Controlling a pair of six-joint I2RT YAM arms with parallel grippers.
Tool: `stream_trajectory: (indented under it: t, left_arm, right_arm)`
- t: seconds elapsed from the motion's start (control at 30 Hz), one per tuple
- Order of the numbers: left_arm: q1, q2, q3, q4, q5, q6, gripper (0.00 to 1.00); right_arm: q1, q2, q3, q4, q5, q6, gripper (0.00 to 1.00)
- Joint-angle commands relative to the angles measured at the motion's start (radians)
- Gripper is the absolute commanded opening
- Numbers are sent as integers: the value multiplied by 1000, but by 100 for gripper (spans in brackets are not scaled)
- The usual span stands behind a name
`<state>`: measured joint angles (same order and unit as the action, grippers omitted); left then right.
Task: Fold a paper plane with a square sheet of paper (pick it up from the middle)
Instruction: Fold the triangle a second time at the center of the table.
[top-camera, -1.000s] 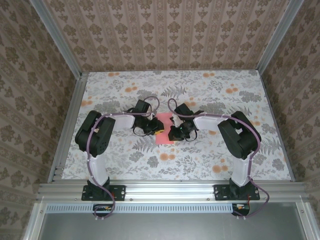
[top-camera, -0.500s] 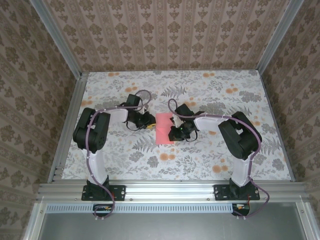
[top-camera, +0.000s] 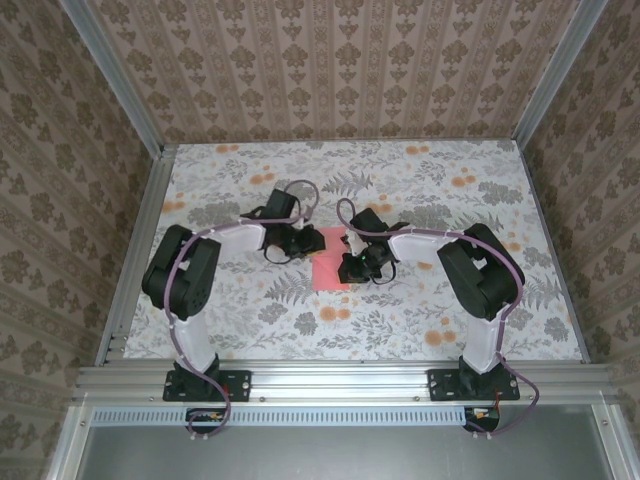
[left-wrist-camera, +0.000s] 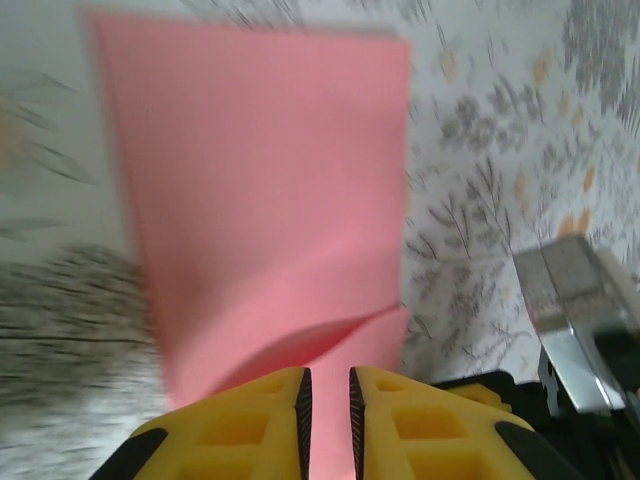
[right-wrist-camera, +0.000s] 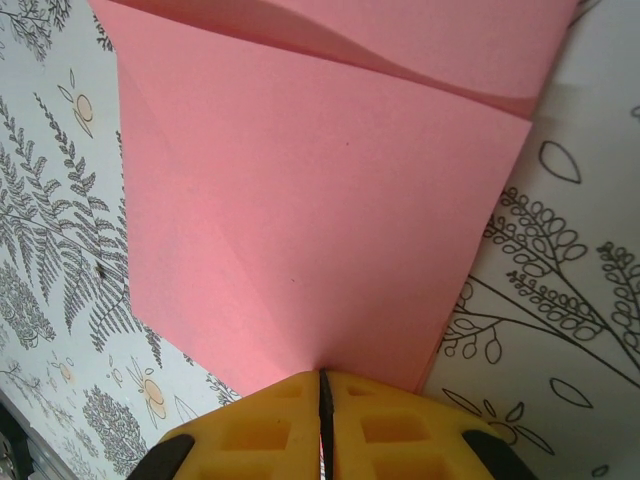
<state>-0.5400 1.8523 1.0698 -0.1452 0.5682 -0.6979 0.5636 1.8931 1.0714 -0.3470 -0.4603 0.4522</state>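
The square sheet of paper (top-camera: 329, 268) is salmon-pink and lies folded on the flowered table between both arms. In the right wrist view the paper (right-wrist-camera: 320, 200) shows creases and a raised upper layer. My right gripper (right-wrist-camera: 322, 373) is shut on its near edge, and from above the right gripper (top-camera: 351, 266) sits at the sheet's right side. My left gripper (top-camera: 311, 241) hovers at the sheet's left side. In the left wrist view the left gripper (left-wrist-camera: 329, 372) has its yellow fingers a narrow gap apart over the paper (left-wrist-camera: 260, 200), where a flap lifts slightly.
The flowered tablecloth (top-camera: 400, 320) runs to aluminium rails (top-camera: 340, 378) at the near edge and papered walls on three sides. Part of the right arm's metal and yellow hardware (left-wrist-camera: 575, 310) sits close beside the left fingers.
The left gripper swung left off the paper half a second ago and has come back to its left side. The right gripper and the sheet have stayed put.
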Motion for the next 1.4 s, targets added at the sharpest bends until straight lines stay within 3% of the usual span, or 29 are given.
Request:
stream_trajectory:
  t: [0.0, 0.4, 0.63, 1.0, 1.37]
  left_arm:
    - [-23, 28, -30, 27, -6, -52, 18]
    - [-22, 87, -19, -24, -78, -28, 13]
    - [-22, 96, -39, -7, -67, -38, 11]
    - [-20, 103, -55, 10, -61, -54, 10]
    - [-15, 105, -71, 21, -60, -64, 10]
  right_arm:
    - [5, 47, -54, -163, 87, 15, 11]
    - [5, 11, -44, -152, 70, 5, 11]
    - [8, -65, 22, -75, -17, 30, 11]
    - [35, 58, 166, -85, 4, 39, 11]
    - [33, 105, 156, -110, 54, 36, 11]
